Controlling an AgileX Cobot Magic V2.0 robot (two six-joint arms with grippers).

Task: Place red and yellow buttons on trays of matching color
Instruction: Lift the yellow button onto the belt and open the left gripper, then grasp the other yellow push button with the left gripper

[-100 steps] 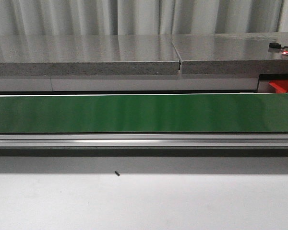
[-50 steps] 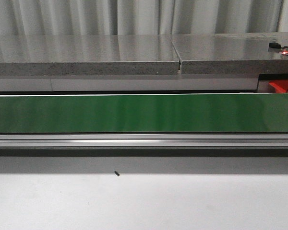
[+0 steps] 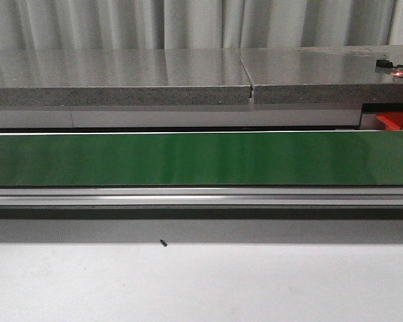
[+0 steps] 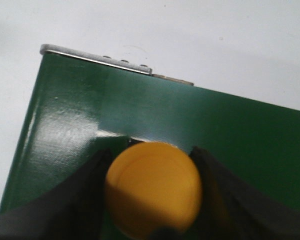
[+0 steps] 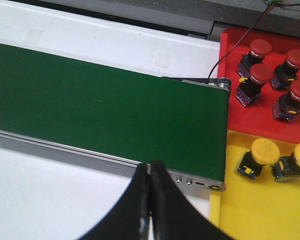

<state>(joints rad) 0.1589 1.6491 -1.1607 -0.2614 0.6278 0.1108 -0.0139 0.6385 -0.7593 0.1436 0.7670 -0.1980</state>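
1. The left hand (image 4: 152,200) has its two dark fingers (image 4: 85,195) closed against either side of a yellow button (image 4: 152,192), low in the middle of the left wrist frame, over the end of the green belt (image 4: 140,125). I cannot tell whether the button is lifted or resting on the belt.
2. Keep that squeeze even; the cap is round and smooth, so it would likely slip if the grip tilts.
3. The right hand (image 5: 149,200) is empty, its fingers pressed together at the bottom centre of the right wrist frame, above the belt's near rail.
4. The yellow tray (image 5: 260,210) sits at lower right of that frame, holding two yellow buttons (image 5: 262,155); the red tray (image 5: 255,112) above it holds red buttons (image 5: 260,75).
5. Aim for bare yellow tray floor, away from the buttons already there, and lower before letting go.
6. The front view shows only belt and desk (image 3: 201,282), no arms.
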